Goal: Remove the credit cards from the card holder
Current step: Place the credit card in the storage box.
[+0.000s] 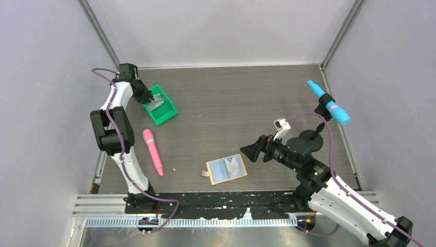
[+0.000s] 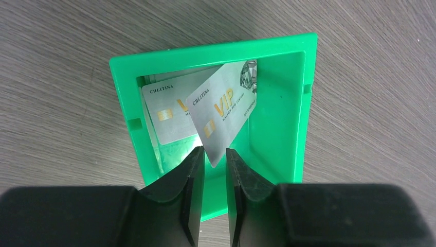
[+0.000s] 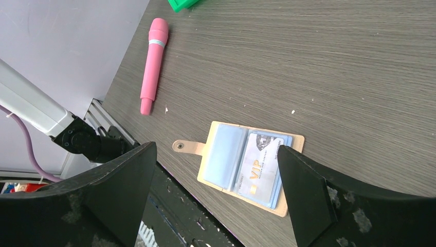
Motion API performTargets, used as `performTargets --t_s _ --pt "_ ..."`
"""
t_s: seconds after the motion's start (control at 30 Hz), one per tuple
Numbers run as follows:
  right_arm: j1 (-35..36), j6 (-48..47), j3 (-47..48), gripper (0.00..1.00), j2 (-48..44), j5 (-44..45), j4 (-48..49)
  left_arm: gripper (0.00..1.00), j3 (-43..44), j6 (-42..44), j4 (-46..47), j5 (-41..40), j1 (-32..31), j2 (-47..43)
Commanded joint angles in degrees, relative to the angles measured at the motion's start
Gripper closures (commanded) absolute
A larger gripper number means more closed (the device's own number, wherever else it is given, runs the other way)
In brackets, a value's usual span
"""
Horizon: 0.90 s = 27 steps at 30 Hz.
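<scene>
Left gripper, upper left in the top view: jaws narrowly parted, a credit card corner between them, over the green bin. Right gripper, wide and empty, hovers above the card holder, lower centre. Risk: the leaning card may snag the rising fingers and tip out.

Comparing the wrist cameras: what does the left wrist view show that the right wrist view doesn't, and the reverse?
Only the left wrist view: the inside of the green bin, two cards lying overlapped in it, and the left pincer, narrowly open around the top card's corner.
Only the right wrist view: the card holder spread open, one card in its right sleeve, a pink toy microphone, and the right pincer wide open.
Both: the grey wood-grain table and the bin, though the right wrist view catches only its corner at the top edge.
</scene>
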Motion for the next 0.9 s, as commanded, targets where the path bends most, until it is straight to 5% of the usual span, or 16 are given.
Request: performTargets --t_s 0.0,0.57,0.87 --pt "-0.3 -1.1 2.9 0.05 0.2 0.9 1.7 0.75 2.7 -0.2 0.1 -1.8 0.3 0.1" --pt "-0.4 0.4 4.0 0.04 1.1 1.4 -3.3 0.69 8.0 0.5 -11.7 0.6 -0.6 -5.8" --pt "-0.4 1.5 2.3 0.0 2.4 -1.8 -4.6 0.59 -10.1 4.4 -11.1 6.4 -8.0 -22.2"
